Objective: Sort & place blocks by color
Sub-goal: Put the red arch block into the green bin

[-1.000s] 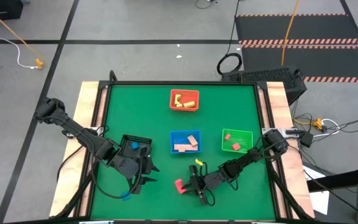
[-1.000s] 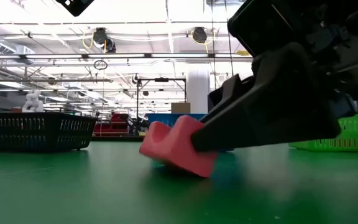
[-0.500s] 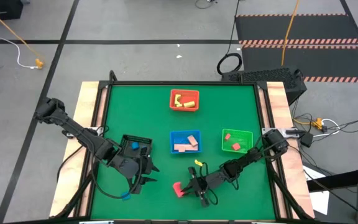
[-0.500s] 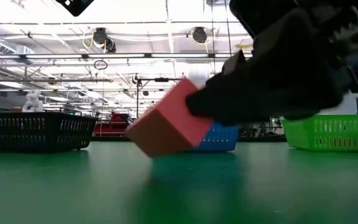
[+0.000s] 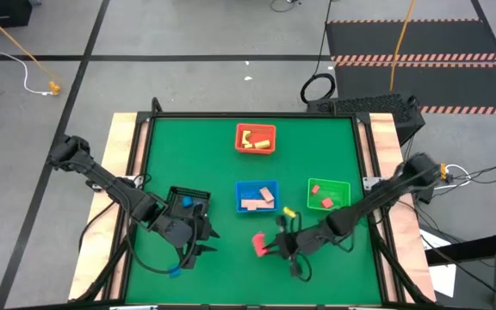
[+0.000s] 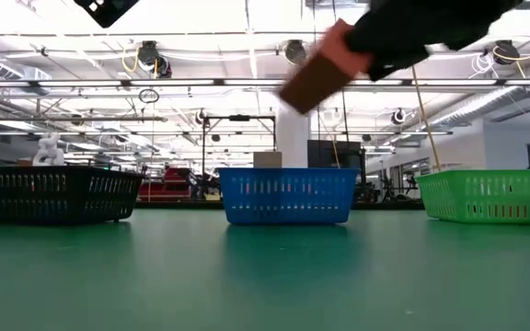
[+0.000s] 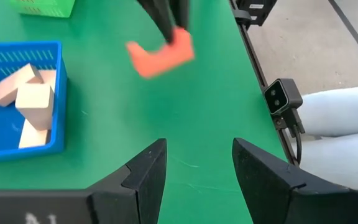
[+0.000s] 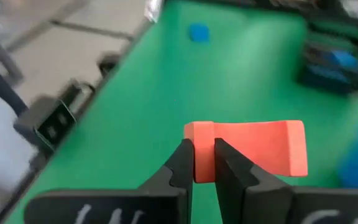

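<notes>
Your right claw grips the red block above the tabletop, the red tray lying straight beyond past the blue tray; left claw waits open.

a big industrial hall used as a robot lab or workshop. the low view looks past the green table into an open room with white roof trusses, strip lights and hanging cable reels. from above, the table stands on a bare grey concrete floor marked with dark tape lines, with loose cables, a yellow cord and hazard-striped black mats beside it.
</notes>
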`<control>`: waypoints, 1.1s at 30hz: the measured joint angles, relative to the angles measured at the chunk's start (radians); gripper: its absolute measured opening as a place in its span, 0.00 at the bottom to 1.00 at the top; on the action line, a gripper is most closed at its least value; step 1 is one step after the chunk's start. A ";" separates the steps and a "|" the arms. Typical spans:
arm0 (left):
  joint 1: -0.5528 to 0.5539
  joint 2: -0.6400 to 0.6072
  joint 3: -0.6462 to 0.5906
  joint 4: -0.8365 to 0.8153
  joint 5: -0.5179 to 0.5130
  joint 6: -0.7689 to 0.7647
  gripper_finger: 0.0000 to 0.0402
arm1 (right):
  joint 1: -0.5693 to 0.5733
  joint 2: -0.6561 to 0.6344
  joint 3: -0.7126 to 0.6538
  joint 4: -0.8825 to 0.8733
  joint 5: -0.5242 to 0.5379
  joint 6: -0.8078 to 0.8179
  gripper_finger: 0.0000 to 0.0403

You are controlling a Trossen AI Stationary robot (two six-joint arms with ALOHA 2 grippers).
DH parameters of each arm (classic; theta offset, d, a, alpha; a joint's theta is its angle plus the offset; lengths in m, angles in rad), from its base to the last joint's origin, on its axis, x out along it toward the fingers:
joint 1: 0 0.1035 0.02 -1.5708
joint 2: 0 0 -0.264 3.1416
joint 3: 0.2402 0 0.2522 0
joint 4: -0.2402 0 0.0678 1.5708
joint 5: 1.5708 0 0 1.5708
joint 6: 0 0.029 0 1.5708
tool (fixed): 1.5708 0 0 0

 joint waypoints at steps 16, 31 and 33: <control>-0.031 0.000 0.000 -0.150 0.010 -0.284 0.46 | 0.020 -0.493 0.000 -0.980 0.234 0.554 0.07; -0.303 0.004 0.000 -0.265 0.063 -0.469 0.46 | 0.020 -0.505 -0.037 -1.365 0.120 0.899 0.07; -0.327 0.014 0.000 -0.269 0.062 -0.530 0.46 | 0.020 -0.505 -0.048 -1.363 0.100 0.926 0.08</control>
